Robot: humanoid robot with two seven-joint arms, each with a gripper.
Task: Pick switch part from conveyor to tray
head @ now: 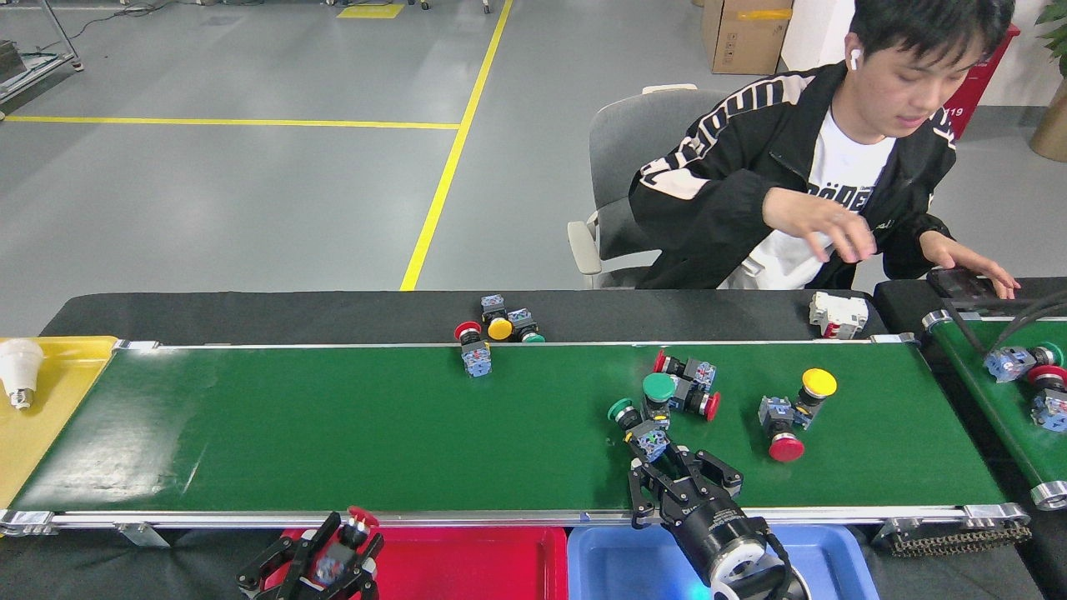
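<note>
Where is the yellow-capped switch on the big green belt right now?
In the head view, the yellow-capped switch lies at the conveyor's right end, touching a red-capped switch.

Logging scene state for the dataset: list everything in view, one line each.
Glossy dark-green conveyor belt: 1, across centre.
Push-button switch parts on it: about 7, red, green and yellow caps, right-centre cluster and far edge.
Shallow red plastic tray: 1, bottom centre.
Blue plastic tray: 1, right of the red one.
Yellow tray: 1, far left, holding a white bulb.
Second green belt: 1, right edge.
Seated person: 1, black jacket, behind.
Left claw: holds red-capped switch over red tray.
Right claw: at green-capped switch.
</note>
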